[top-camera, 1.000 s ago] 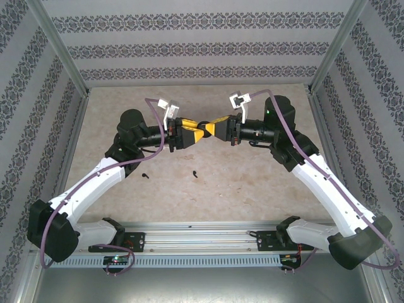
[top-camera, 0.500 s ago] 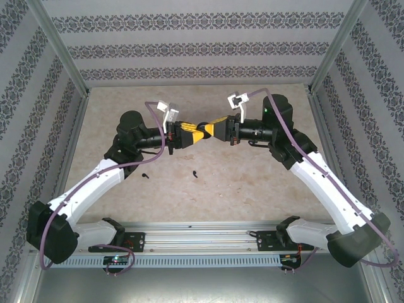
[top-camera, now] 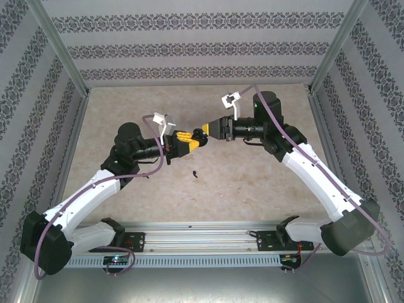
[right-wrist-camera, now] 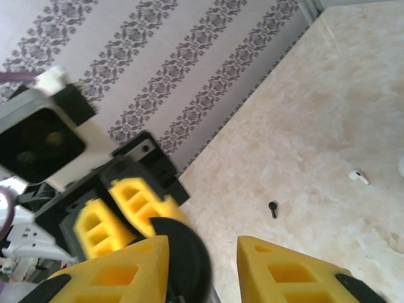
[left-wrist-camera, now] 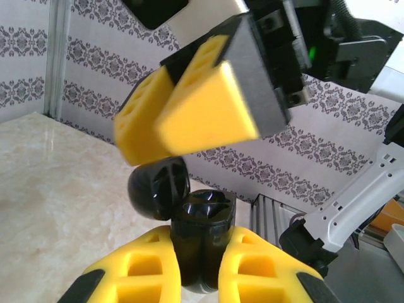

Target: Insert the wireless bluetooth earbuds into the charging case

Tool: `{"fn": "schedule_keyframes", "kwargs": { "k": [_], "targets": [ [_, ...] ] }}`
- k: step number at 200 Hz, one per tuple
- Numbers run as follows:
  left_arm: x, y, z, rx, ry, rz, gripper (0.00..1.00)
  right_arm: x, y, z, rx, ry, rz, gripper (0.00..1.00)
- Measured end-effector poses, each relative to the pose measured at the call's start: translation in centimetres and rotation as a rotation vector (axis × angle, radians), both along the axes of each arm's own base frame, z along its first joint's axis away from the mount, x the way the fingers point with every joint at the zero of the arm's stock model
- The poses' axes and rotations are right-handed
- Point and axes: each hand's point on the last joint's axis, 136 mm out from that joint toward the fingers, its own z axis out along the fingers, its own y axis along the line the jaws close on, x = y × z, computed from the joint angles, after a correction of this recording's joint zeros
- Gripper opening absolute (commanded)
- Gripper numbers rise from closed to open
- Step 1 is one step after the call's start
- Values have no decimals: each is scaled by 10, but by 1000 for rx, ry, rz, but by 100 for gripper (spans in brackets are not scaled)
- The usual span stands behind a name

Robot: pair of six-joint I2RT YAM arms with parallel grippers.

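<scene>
Grey-and-white patterned wallpapered walls (top-camera: 202, 47) are enclosing a glossy beige marble-look counter (top-camera: 265, 183), where two white-and-black robot arms (top-camera: 88, 192) are meeting above its middle. The left tool (left-wrist-camera: 201, 252), with ribbed yellow wedge-shaped fingers, is pinching a glossy black plastic charging case (left-wrist-camera: 203, 218) upright, its rounded hinged lid (left-wrist-camera: 158, 189) standing open. The right tool (right-wrist-camera: 202, 249) is hovering just beside the case, its yellow fingers spread apart. A tiny black stemmed earbud (right-wrist-camera: 273, 208) and a tiny white stemmed earbud (right-wrist-camera: 358, 177) are lying apart on the counter.
</scene>
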Motion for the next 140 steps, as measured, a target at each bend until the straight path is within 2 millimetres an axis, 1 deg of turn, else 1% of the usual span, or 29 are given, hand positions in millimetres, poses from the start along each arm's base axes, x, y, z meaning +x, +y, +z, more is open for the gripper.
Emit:
{"fn": "schedule_keyframes", "kwargs": {
  "k": [15, 47, 73, 84, 103, 123, 140],
  "targets": [
    [-2, 2, 0, -1, -2, 5, 0, 2, 0, -1, -2, 6, -9, 35],
    [-8, 7, 5, -13, -24, 19, 0, 4, -1, -3, -8, 15, -26, 39],
    [-6, 17, 6, -22, -35, 69, 0, 7, -3, -5, -15, 35, -55, 43],
    [-2, 27, 3, -25, -25, 110, 0, 9, -6, -6, -22, 39, -77, 44],
    [12, 49, -6, -32, 12, 207, 0, 14, -11, -10, -44, 57, -129, 44],
    [28, 78, -16, -43, 62, 330, 0, 20, -16, -23, -86, 94, -186, 44],
    [38, 105, -20, -53, 92, 444, 0, 26, -13, -42, -143, 130, -221, 44]
  ]
}}
